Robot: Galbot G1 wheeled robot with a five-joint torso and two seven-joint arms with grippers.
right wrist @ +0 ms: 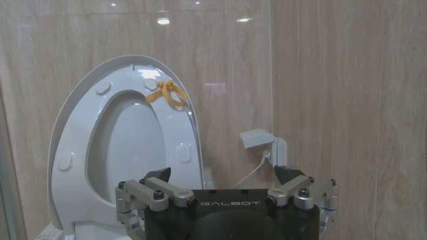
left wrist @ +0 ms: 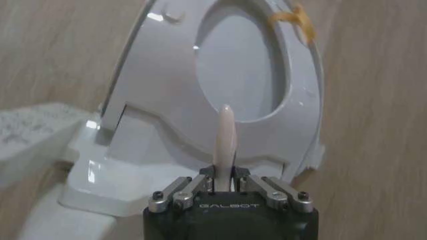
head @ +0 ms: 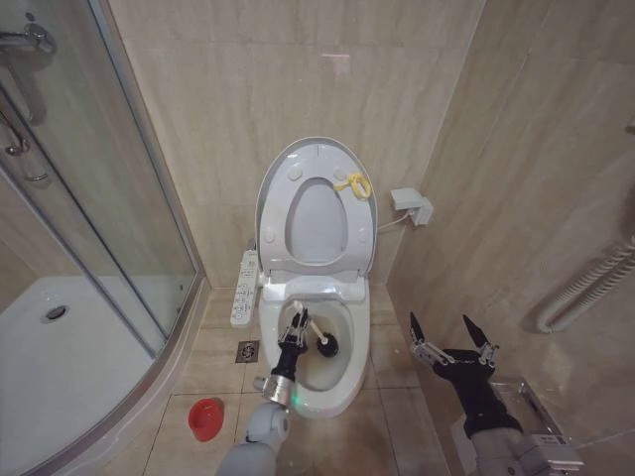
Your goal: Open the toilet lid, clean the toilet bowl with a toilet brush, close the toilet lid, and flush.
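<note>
The toilet lid [head: 316, 223] stands raised against the back wall behind the ring seat, with a yellow loop [head: 352, 184] near its top. Below it the toilet bowl [head: 347, 392] lies open. My left gripper [head: 295, 337] hangs over the bowl, shut on the white handle of the toilet brush [head: 325, 347], whose dark head is down inside the bowl. In the left wrist view the handle [left wrist: 225, 135] sticks out from between the shut fingers of the left gripper [left wrist: 225, 176] toward the lid [left wrist: 237, 65]. My right gripper [head: 442, 322] waits open to the right of the toilet, empty, facing the lid [right wrist: 123, 145].
The red holder cup [head: 204, 418] stands on the floor left of the bowl, near a floor drain [head: 247, 351]. A glass shower enclosure [head: 99, 228] closes the left side. The button panel [head: 244, 288] juts from the toilet's left. A wall box [head: 412, 206] and the tiled right wall are close by.
</note>
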